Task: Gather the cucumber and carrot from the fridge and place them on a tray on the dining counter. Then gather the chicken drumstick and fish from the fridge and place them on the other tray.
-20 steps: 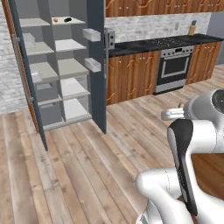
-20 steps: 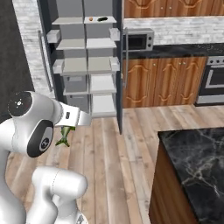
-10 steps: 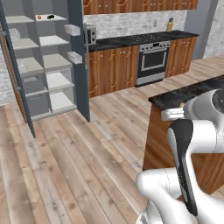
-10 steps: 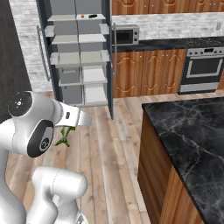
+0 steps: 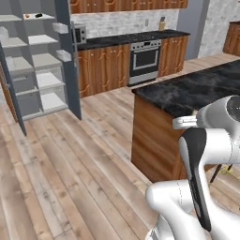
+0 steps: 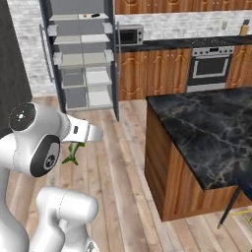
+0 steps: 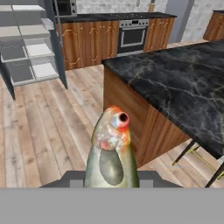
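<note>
A greenish fish with a red eye stands up from the bottom of the hand view, its head pointing toward the dark marble dining counter. My gripper is shut on the fish, whose tail hangs below the hand in the right base view. The fish sits between the fingertips in the hand view. The open fridge stands far back on the left, with two small items on its top shelf, too small to name.
The dining counter juts out on a wooden base, with a stool leg at its near side. An oven, wooden cabinets and a microwave line the back wall. Open wooden floor lies between fridge and counter.
The whole picture has shifted: the base has turned away from the fridge, which slid left and back, and the dining counter has come into view. The fish stays held.
</note>
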Tool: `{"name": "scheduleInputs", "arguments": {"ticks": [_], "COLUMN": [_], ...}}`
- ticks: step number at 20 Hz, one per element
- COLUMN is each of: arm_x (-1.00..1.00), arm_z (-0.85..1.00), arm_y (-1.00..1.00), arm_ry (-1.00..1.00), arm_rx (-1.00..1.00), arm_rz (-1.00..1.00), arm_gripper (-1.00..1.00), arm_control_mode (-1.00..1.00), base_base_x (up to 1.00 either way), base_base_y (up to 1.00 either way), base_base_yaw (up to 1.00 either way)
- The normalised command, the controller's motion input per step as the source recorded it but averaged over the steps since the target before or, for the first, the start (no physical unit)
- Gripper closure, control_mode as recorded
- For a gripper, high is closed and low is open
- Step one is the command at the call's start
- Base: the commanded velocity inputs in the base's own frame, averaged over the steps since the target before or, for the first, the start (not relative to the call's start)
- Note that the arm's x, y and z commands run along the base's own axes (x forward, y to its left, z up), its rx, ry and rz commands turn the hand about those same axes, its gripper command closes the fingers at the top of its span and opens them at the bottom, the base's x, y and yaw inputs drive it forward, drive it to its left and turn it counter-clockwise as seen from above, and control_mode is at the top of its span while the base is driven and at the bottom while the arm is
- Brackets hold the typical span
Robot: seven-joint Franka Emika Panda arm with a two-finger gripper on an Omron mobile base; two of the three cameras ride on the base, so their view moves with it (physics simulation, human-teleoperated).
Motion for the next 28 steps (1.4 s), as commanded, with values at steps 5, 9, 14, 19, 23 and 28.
{"name": "scheduleInputs", "arguments": {"ticks": [5, 9, 14, 19, 23, 28], "arm_x": [0.00, 0.00, 0.00, 0.00, 0.00, 0.00], "arm_z": [0.00, 0.00, 0.00, 0.00, 0.00, 0.00], "arm_y": [0.00, 0.00, 0.00, 0.00, 0.00, 0.00], "arm_ry": [0.00, 0.00, 0.00, 0.00, 0.00, 0.00], "arm_rx": [0.00, 0.00, 0.00, 0.00, 0.00, 0.00], "arm_rz": [0.00, 0.00, 0.00, 0.00, 0.00, 0.00], "arm_gripper": [1.00, 1.00, 1.00, 1.00, 1.00, 1.00], "arm_control_mode": [1.00, 1.00, 1.00, 1.00, 1.00, 1.00], "base_base_x": [-0.99, -0.57, -0.16, 0.03, 0.14, 0.21], "base_base_y": [-0.52, -0.96, -1.00, -0.90, -0.92, -0.99], "base_base_yaw": [-0.06, 0.00, 0.00, 0.01, 0.02, 0.03]}}
